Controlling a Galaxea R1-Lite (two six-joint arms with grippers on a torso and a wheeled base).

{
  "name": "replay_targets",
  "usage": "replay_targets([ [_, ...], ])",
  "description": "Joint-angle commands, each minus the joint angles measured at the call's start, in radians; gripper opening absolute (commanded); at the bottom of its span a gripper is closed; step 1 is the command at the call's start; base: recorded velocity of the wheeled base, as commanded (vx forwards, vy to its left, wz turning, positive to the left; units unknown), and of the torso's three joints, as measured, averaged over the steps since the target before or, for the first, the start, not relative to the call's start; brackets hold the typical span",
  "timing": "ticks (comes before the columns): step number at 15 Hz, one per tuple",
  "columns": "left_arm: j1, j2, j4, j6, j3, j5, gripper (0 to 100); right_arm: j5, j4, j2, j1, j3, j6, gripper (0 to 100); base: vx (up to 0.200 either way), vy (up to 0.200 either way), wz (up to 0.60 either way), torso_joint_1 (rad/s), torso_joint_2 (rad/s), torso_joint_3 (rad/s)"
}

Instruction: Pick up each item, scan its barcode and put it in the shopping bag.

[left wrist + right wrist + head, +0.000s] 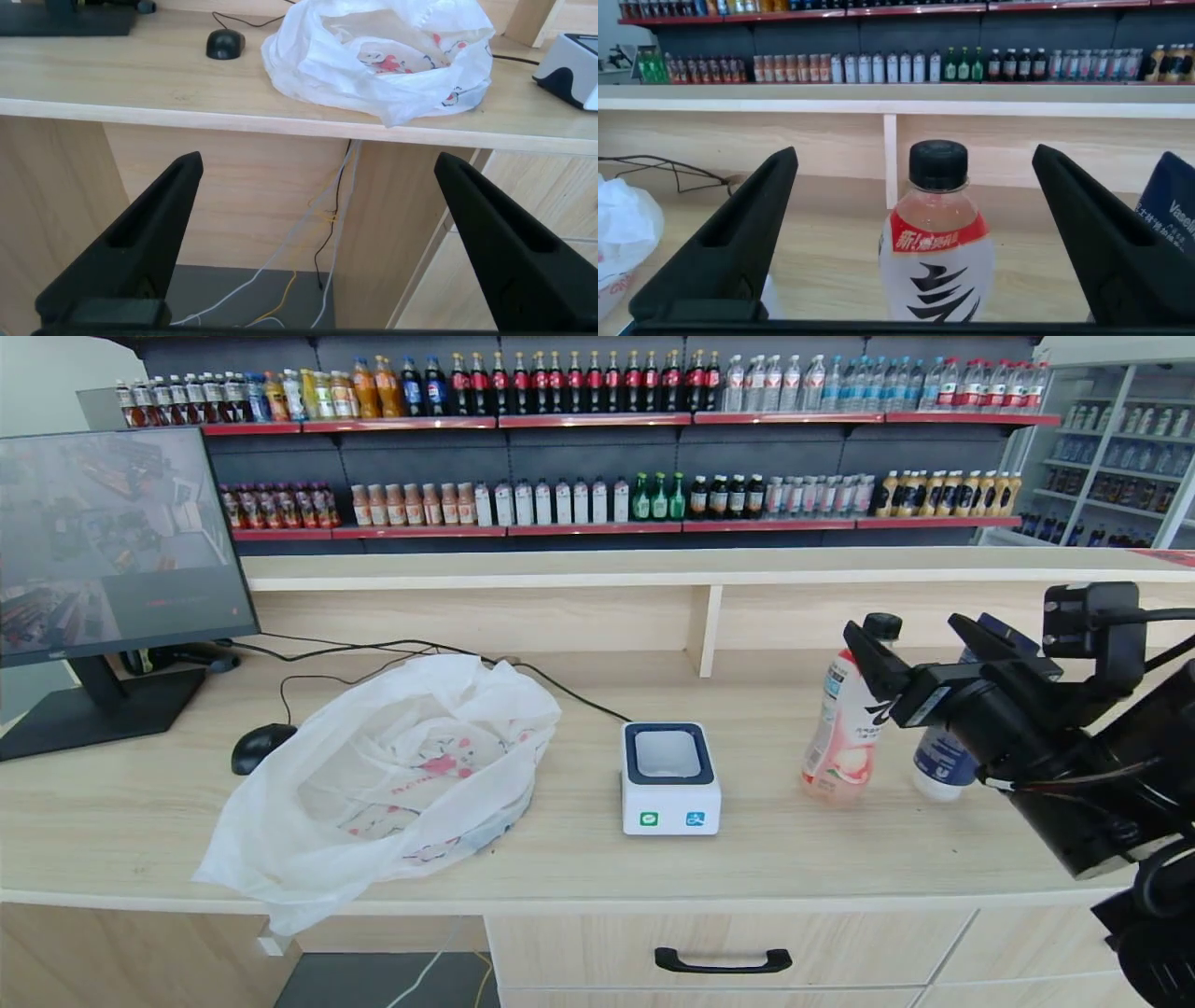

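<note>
Wooden checkout counter (747,859) carries everything. On it, toward the left, the white plastic shopping bag (392,775) lies slumped with its mouth gaping upward: soft film with no stiffness, so its rim will likely fold under anything dropped on it. The left gripper (318,163) hangs low in front of the counter's edge, below the bag, fingers spread wide and holding nothing. The right gripper (904,627) is raised over the right end of the counter, also spread wide and empty. Its gap lines up with the pink-labelled drink bottle (845,728), though I cannot tell whether the fingers already flank it. That bottle stands upright, to the right of the scanner. Just behind it to the right stands a blue-labelled bottle (938,761), partly hidden by the arm. The bottle looks full, so it probably has moderate weight that sloshes. The thin clear plastic wall should give a little under squeeze, and the glossy label sleeve is likely slick. Best hold, I judge, is across the straight labelled body at mid height, not the tapering shoulder or the black cap (938,163) — firm enough not to slip, and leaving the barcode side free. No barcode shows. The small white scanner (670,779) sits at mid-counter, window facing up, between bag and bottle.
</note>
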Motion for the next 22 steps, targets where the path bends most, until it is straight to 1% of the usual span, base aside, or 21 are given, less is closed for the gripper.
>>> replay_targets([
  [1,0.0,0.0,0.0,0.0,0.0,0.0,100,0.0,-0.001,0.065,0.001,-0.008,0.002,100,0.0,0.0,0.0,0.0,0.0,0.0],
  [3,0.0,0.0,0.0,0.0,0.0,0.0,100,0.0,-0.001,0.096,0.001,-0.03,0.002,100,0.0,0.0,0.0,0.0,0.0,0.0],
  [10,0.0,0.0,0.0,0.0,0.0,0.0,100,0.0,-0.001,0.139,-0.049,-0.036,0.007,100,0.0,0.0,0.0,0.0,0.0,0.0],
  [13,0.0,0.0,0.0,0.0,0.0,0.0,100,0.0,-0.001,0.164,-0.052,-0.043,0.014,100,0.0,0.0,0.0,0.0,0.0,0.0],
  [19,0.0,0.0,0.0,0.0,0.0,0.0,100,0.0,-0.001,0.233,-0.109,-0.042,0.04,100,0.0,0.0,0.0,0.0,0.0,0.0],
  [22,0.0,0.0,0.0,0.0,0.0,0.0,100,0.0,-0.001,0.256,-0.108,-0.043,0.053,100,0.0,0.0,0.0,0.0,0.0,0.0],
])
